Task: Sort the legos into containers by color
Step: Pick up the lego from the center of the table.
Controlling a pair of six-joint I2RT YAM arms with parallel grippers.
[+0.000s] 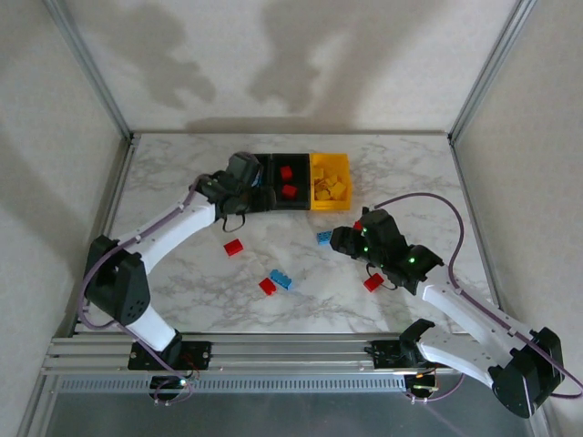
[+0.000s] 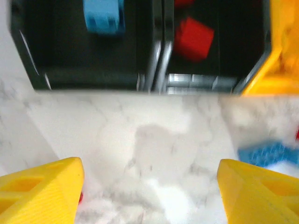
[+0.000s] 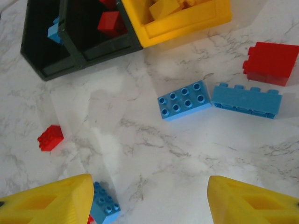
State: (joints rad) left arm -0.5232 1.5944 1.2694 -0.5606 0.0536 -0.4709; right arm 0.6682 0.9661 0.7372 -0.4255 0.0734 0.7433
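Observation:
The containers stand in a row at the back: a black bin (image 2: 93, 51) holding a blue lego (image 2: 103, 16), a black bin (image 1: 290, 182) with red legos (image 1: 285, 171), and a yellow bin (image 1: 330, 180) with yellow legos. My left gripper (image 1: 248, 185) hovers at the left black bin's near side, open, with bare table between its yellow fingers (image 2: 42, 191). My right gripper (image 1: 344, 238) is open over the table, nothing between its fingers (image 3: 252, 200). Ahead of it lie two blue legos (image 3: 183, 99) (image 3: 246, 100) and a red one (image 3: 271, 63). Another blue lego (image 3: 103, 203) lies by its left finger.
Loose legos lie mid-table: a red one (image 1: 233, 247), a red (image 1: 267, 286) and blue (image 1: 281, 279) pair, and a red one (image 1: 373, 282) beside the right arm. Metal frame posts and white walls bound the table. A purple cable (image 1: 428, 205) loops behind the right arm.

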